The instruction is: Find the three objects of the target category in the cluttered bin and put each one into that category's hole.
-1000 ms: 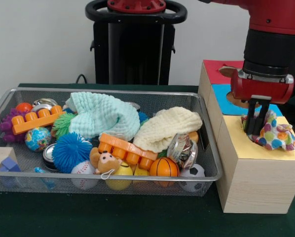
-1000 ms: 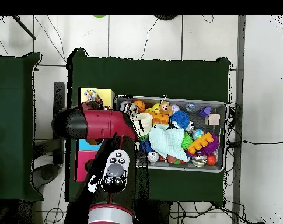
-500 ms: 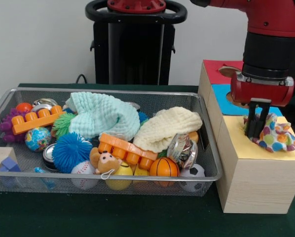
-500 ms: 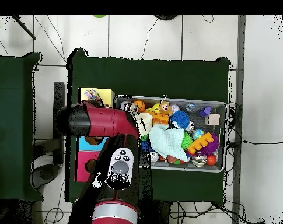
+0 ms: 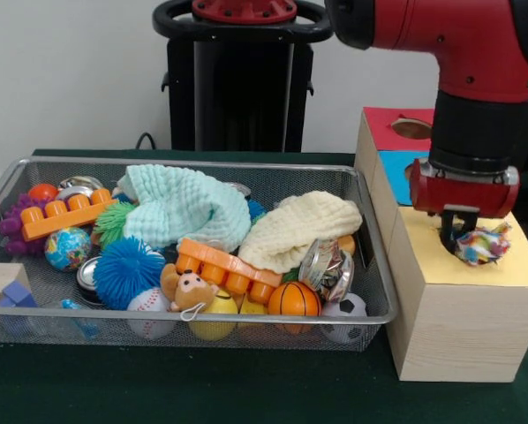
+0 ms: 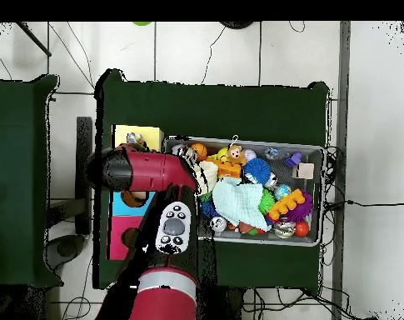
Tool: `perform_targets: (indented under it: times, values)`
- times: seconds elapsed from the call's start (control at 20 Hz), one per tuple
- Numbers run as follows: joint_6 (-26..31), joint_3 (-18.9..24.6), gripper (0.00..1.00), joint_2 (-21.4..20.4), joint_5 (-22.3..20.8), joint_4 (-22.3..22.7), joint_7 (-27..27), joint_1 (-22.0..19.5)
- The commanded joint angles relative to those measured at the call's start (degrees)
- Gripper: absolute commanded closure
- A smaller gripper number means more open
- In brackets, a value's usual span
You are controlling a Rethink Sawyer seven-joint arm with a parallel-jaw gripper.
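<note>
Polka-dotted cloth [image 5: 480,245] now sits mostly sunk in the hole of the yellow panel [image 5: 441,261] on the wooden box [image 5: 458,318]; only a small bunched part shows above the surface, where half a second ago it spread wider over the panel and a second ago wider still. From the front, the hand [image 5: 454,237] hangs just left of the cloth and close above the yellow panel, and it has come down a little since the earlier frames, with more of the red arm [image 5: 441,40] filling the top right. Its fingers are closed; whether on anything cannot be told from here. Behind the yellow panel lie the blue panel [image 5: 403,170] and the red panel [image 5: 396,124] with its own hole. To the left, the wire bin [image 5: 370,291] on the green desk [image 5: 202,389] holds the same clutter unmoved: a mint cloth [image 5: 180,208], a cream cloth [image 5: 299,230], an orange block [image 5: 229,265], a blue spiky ball [image 5: 127,269] and a small basketball [image 5: 293,299].

From overhead, the arm [image 6: 147,171] covers much of the box, and the yellow panel [image 6: 151,135] shows beside it with a speck of the cloth [image 6: 134,137]. The bin [image 6: 315,154] lies to the right, unchanged. The hand itself is hidden beneath the arm.
</note>
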Motion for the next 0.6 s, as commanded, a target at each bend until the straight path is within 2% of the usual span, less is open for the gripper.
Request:
perform_targets:
  times: [0.05,0.35,0.6]
  values:
    - [-3.0,6.7,1.0,9.3,-0.1,0.9,7.2,-2.7]
    - [1.3,7.0,1.0,7.8,0.1,2.5,6.9,-2.3]
    - [1.4,7.6,1.0,8.7,-0.2,2.2,6.1,-3.1]
